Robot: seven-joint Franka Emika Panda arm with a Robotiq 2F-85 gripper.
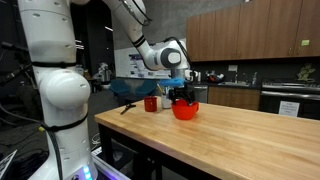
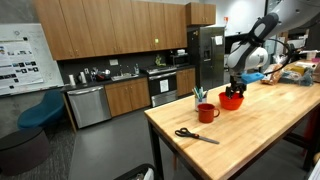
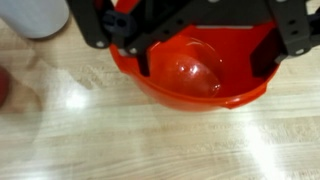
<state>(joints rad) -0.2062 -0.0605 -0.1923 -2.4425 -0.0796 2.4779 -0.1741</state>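
the gripper (image 3: 202,68) hangs right above a red bowl (image 3: 195,75) with its claw apart. in the wrist view one dark finger (image 3: 141,58) shows by one side of the rim and the other by the opposite side. whether either finger touches the rim cannot be told.

the bowl stands upright on the wooden table (image 3: 150,140), mouth up. it is round, so it has no long axis and points no way but up. its inside is glossy and catches the light.

in both exterior views the bowl (image 1: 185,110) (image 2: 232,100) sits below the gripper (image 1: 180,93) (image 2: 237,87), close to the long table edge that faces the kitchen cabinets (image 2: 120,30). just beside it along that edge stands a red mug (image 1: 152,103) (image 2: 207,112). the mug and bowl are near but apart. further along, toward the table's end, a pair of scissors (image 2: 196,135) (image 1: 126,106) lies flat, well apart from the bowl.

in the wrist view a white rounded thing (image 3: 35,15) is cut off at the top corner, near the bowl but not touching it, and a sliver of red shows at the picture's side edge.

the widest stretch of bare wood (image 1: 250,135) (image 2: 270,120) lies on the bowl's side away from the mug and across the table from the cabinet-side edge.
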